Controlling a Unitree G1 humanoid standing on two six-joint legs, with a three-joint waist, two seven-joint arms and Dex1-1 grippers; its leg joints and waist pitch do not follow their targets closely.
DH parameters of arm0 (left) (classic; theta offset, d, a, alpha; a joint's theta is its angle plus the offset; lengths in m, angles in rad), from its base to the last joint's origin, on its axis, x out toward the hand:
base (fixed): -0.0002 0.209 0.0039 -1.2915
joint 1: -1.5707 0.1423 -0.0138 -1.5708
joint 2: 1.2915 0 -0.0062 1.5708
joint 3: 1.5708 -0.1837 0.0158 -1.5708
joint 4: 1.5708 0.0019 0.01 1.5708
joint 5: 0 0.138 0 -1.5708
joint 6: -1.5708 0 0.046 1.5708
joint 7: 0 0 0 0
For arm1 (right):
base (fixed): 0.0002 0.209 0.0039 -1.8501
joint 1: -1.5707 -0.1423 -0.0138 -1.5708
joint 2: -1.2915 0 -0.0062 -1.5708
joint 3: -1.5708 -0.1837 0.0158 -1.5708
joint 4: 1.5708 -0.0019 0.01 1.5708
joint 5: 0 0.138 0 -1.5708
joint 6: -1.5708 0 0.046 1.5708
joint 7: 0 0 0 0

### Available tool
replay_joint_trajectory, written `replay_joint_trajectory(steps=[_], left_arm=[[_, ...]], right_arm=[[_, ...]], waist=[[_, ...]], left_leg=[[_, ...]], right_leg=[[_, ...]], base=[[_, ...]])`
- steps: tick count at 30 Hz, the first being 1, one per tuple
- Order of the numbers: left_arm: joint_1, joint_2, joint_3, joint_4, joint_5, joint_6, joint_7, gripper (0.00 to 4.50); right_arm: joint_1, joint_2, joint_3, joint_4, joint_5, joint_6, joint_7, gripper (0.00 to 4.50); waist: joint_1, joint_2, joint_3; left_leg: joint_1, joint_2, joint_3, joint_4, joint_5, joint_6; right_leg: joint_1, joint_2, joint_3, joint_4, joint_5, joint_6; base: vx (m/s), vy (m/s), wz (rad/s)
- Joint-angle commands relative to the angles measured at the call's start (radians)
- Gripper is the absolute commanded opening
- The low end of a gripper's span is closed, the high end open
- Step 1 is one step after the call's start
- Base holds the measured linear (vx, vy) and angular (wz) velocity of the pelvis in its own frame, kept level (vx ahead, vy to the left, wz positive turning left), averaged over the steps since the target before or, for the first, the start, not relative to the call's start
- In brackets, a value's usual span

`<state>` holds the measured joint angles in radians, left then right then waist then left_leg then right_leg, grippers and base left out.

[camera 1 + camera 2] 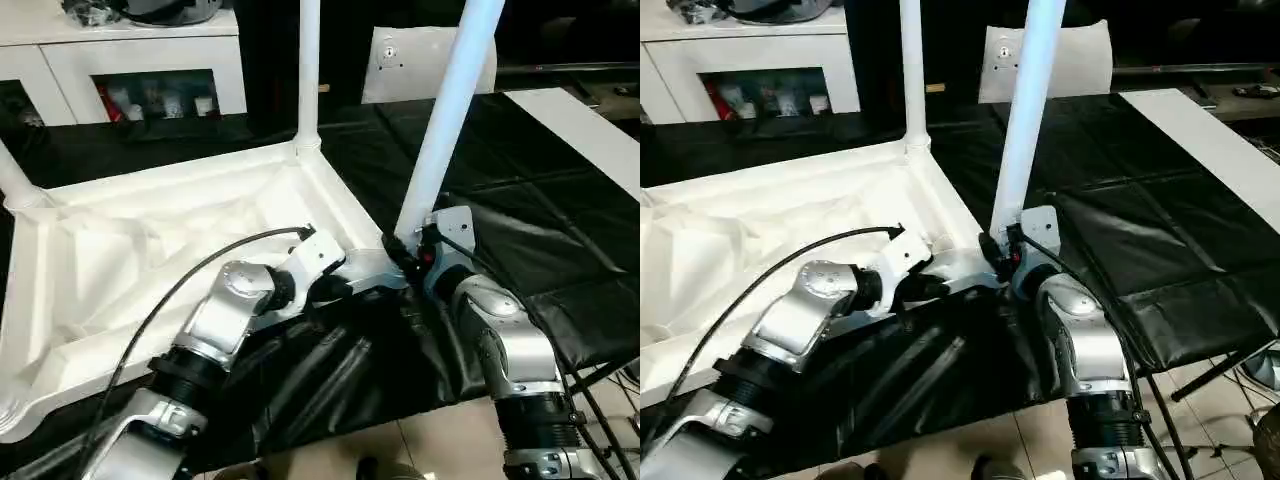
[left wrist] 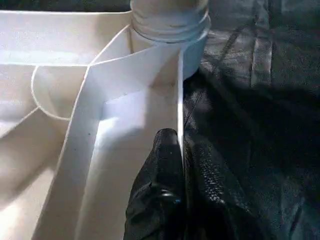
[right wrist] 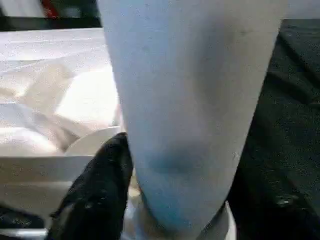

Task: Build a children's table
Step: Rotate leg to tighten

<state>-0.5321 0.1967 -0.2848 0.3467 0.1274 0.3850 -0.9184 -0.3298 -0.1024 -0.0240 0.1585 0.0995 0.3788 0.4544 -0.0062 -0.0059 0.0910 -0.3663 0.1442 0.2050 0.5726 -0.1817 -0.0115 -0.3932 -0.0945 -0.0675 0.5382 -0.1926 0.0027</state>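
The white plastic tabletop (image 1: 150, 250) lies underside up on black sheeting (image 1: 1140, 240), ribs showing. Its near-right leg (image 1: 450, 110), a smooth tapered tube, stands tilted right in the corner socket. The right gripper (image 1: 408, 250) clasps its base; the left gripper (image 2: 172, 170) pinches the tabletop's thin rim.

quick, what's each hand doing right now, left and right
Left hand: closed on the tabletop rim, near the corner socket.
Right hand: closed around the base of the leg standing in that near corner.
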Motion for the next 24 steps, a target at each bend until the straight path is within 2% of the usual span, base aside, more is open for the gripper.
replay_joint_trajectory(steps=[1, 2, 3, 4, 6, 9, 10, 11, 13, 14, 15, 16, 17, 19, 22, 24], left_arm=[[-0.007, -0.003, -0.037, 0.020, -0.010, -0.035, -0.019, 0.00], [-0.013, 0.038, -0.030, 0.044, -0.013, -0.079, -0.061, 0.00], [-0.017, 0.065, -0.026, 0.059, -0.016, -0.100, -0.089, 0.00], [-0.017, 0.065, -0.026, 0.059, -0.016, -0.100, -0.089, 0.00], [-0.021, 0.101, -0.024, 0.079, -0.025, -0.150, -0.139, 0.00], [-0.025, 0.142, -0.026, 0.098, -0.038, -0.200, -0.206, 0.00], [-0.033, 0.186, -0.037, 0.125, -0.042, -0.248, -0.271, 0.00], [-0.035, 0.192, -0.040, 0.128, -0.043, -0.258, -0.282, 0.00], [-0.039, 0.213, -0.049, 0.139, -0.048, -0.296, -0.324, 0.00], [-0.046, 0.231, -0.054, 0.150, -0.064, -0.328, -0.377, 0.00], [-0.055, 0.250, -0.057, 0.161, -0.087, -0.365, -0.448, 0.00], [-0.067, 0.260, -0.060, 0.175, -0.091, -0.375, -0.479, 0.00], [-0.075, 0.267, -0.062, 0.184, -0.092, -0.382, -0.497, 0.00], [-0.094, 0.284, -0.072, 0.215, -0.087, -0.416, -0.537, 0.00], [-0.125, 0.314, -0.087, 0.268, -0.084, -0.467, -0.612, 0.00], [-0.138, 0.324, -0.093, 0.290, -0.084, -0.491, -0.636, 0.00]], right_arm=[[0.027, 0.023, 0.138, -0.018, 0.064, 0.013, 0.136, 2.86], [0.041, -0.024, 0.136, -0.040, 0.078, -0.011, 0.208, 3.07], [0.052, -0.060, 0.136, -0.056, 0.092, -0.029, 0.268, 3.16], [0.052, -0.060, 0.136, -0.056, 0.092, -0.029, 0.268, 3.16], [0.066, -0.116, 0.130, -0.071, 0.109, -0.043, 0.343, 3.35], [0.076, -0.167, 0.115, -0.082, 0.127, -0.049, 0.419, 3.57], [0.082, -0.219, 0.100, -0.092, 0.156, -0.047, 0.498, 3.65], [0.082, -0.226, 0.099, -0.093, 0.160, -0.047, 0.508, 3.80], [0.083, -0.253, 0.096, -0.096, 0.172, -0.045, 0.543, 3.91], [0.082, -0.283, 0.094, -0.096, 0.189, -0.042, 0.589, 3.91], [0.077, -0.317, 0.093, -0.095, 0.208, -0.034, 0.641, 4.10], [0.072, -0.334, 0.096, -0.094, 0.214, -0.037, 0.673, 4.18], [0.069, -0.345, 0.097, -0.092, 0.217, -0.041, 0.692, 4.27], [0.057, -0.365, 0.110, -0.081, 0.212, -0.055, 0.729, 4.27], [0.035, -0.392, 0.141, -0.059, 0.208, -0.085, 0.799, 4.27], [0.026, -0.399, 0.151, -0.049, 0.213, -0.098, 0.826, 4.27]], waist=[[0.006, -0.012, -0.046], [0.011, -0.009, -0.049], [0.020, -0.012, -0.052], [0.022, -0.011, -0.052], [0.027, -0.011, -0.053], [0.040, -0.015, -0.055], [0.045, -0.015, -0.062], [0.048, -0.013, -0.066], [0.050, -0.016, -0.066], [0.052, -0.016, -0.065], [0.054, -0.014, -0.068], [0.060, -0.008, -0.073], [0.065, -0.008, -0.074], [0.073, -0.009, -0.077], [0.079, -0.007, -0.076], [0.084, -0.005, -0.075]], left_leg=[[0.018, 0.088, -0.068, -0.097, -0.479, -0.015], [0.017, 0.090, -0.065, -0.096, -0.451, -0.009], [0.017, 0.089, -0.053, -0.091, -0.384, 0.012], [0.016, 0.090, -0.051, -0.091, -0.367, 0.019], [0.018, 0.090, -0.046, -0.087, -0.344, 0.032], [0.018, 0.088, -0.044, -0.079, -0.314, 0.044], [0.013, 0.089, -0.044, -0.078, -0.280, 0.051], [0.016, 0.090, -0.039, -0.075, -0.249, 0.064], [0.014, 0.090, -0.038, -0.072, -0.234, 0.074], [0.016, 0.086, -0.034, -0.068, -0.236, 0.078], [0.014, 0.089, -0.035, -0.066, -0.219, 0.079], [0.013, 0.092, -0.034, -0.064, -0.168, 0.088], [0.010, 0.092, -0.031, -0.060, -0.123, 0.102], [0.011, 0.093, -0.028, -0.055, -0.090, 0.118], [0.009, 0.093, -0.028, -0.054, -0.094, 0.122], [0.011, 0.096, -0.030, -0.056, -0.129, 0.105]], right_leg=[[0.013, -0.089, 0.053, -0.075, -0.525, -0.106], [0.014, -0.089, 0.056, -0.073, -0.491, -0.118], [0.014, -0.085, 0.061, -0.065, -0.399, -0.149], [0.016, -0.084, 0.061, -0.062, -0.375, -0.159], [0.016, -0.082, 0.061, -0.060, -0.366, -0.177], [0.019, -0.083, 0.061, -0.059, -0.395, -0.179], [0.027, -0.081, 0.060, -0.049, -0.360, -0.183], [0.025, -0.077, 0.059, -0.042, -0.299, -0.198], [0.025, -0.074, 0.059, -0.036, -0.260, -0.217], [0.020, -0.074, 0.060, -0.036, -0.257, -0.231], [0.026, -0.076, 0.060, -0.027, -0.235, -0.246], [0.031, -0.073, 0.057, -0.015, -0.161, -0.264], [0.034, -0.067, 0.054, -0.004, -0.084, -0.284], [0.034, -0.066, 0.052, 0.007, -0.011, -0.305], [0.036, -0.068, 0.049, 0.008, -0.010, -0.317], [0.037, -0.072, 0.049, 0.003, -0.064, -0.314]], base=[[0.000, 0.000, 0.00], [0.000, 0.000, 0.00], [0.000, 0.000, 0.00], [0.000, 0.000, 0.00], [0.000, 0.000, 0.00], [0.000, 0.000, 0.00], [0.000, 0.000, 0.00], [0.000, 0.000, 0.00], [0.025, -0.021, 0.04], [0.000, 0.000, 0.00], [0.052, -0.038, 0.06], [0.050, -0.029, 0.01], [0.072, -0.034, 0.00], [0.000, 0.000, 0.00], [0.000, 0.000, 0.00], [0.000, 0.000, 0.00]])
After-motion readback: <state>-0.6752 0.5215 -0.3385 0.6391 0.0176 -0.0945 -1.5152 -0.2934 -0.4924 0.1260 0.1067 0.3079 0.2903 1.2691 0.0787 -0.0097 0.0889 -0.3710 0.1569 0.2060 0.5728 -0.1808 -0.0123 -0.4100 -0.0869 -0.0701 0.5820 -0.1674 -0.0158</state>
